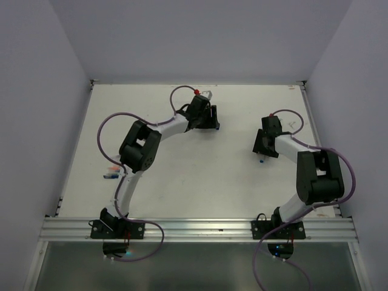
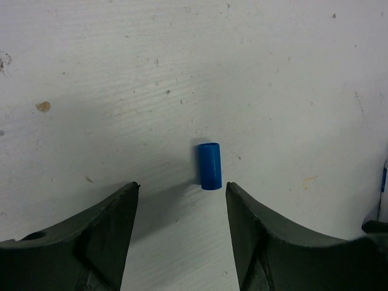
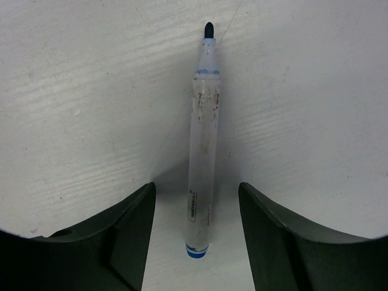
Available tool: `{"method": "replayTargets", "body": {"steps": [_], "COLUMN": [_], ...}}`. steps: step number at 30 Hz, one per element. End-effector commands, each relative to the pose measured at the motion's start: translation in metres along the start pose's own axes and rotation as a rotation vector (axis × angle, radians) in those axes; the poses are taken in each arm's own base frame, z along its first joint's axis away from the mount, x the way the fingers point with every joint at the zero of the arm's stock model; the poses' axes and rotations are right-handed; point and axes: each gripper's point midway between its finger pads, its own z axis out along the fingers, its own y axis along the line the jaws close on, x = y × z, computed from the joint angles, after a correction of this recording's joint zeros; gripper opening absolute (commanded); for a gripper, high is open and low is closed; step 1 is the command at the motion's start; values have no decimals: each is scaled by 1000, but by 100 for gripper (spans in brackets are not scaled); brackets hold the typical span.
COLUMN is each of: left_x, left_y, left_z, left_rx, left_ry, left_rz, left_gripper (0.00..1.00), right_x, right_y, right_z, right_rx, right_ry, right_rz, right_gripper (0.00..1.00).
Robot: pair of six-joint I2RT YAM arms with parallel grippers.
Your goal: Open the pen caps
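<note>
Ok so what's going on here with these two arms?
Two robot arms are working on uncapping pens. The blue pen cap lies loose on the white table just ahead of the left gripper, whose jaws stand open and clear of it. The uncapped blue marker pen, tip bare, lies flat at the right gripper, between its open jaws and touching neither. So this pen is open and nothing is held.

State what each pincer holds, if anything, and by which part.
Nothing. The left pincer and right pincer stand open; the cap and pen lie free on the table.
</note>
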Motion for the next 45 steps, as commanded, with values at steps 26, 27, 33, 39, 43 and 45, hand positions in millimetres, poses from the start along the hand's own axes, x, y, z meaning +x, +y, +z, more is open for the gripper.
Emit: {"method": "replayTargets", "body": {"steps": [26,27,33,39,43,45], "left_x": [-35,-35,-13,-5,6,22], "left_y": [149,169,205,229,237,241], "left_z": [-303,-316,-353,-397,-415,-419], "left_rx": [-519,-575,-696,-940,-1081,-1152], "left_ry": [-292,-313,-356,-416,-394,-344], "left_rz": [-291,-327,-434,-578,-637,-670], "left_gripper": [75,77,76,73,74,75], "right_x": [14,20,44,47,56,55], "right_y": [214,226,311,392,421,435], "right_z": [-144,-148,-152,-171,-169,-175], "right_rx": [-616,-653,-758,-914,-970,-1011], "right_ry": [-232,-222,-202,-263,-265,-296], "right_rz": [-457,-475,-600,-756,-810,-819], "right_gripper": [65,65,60,58,57,57]}}
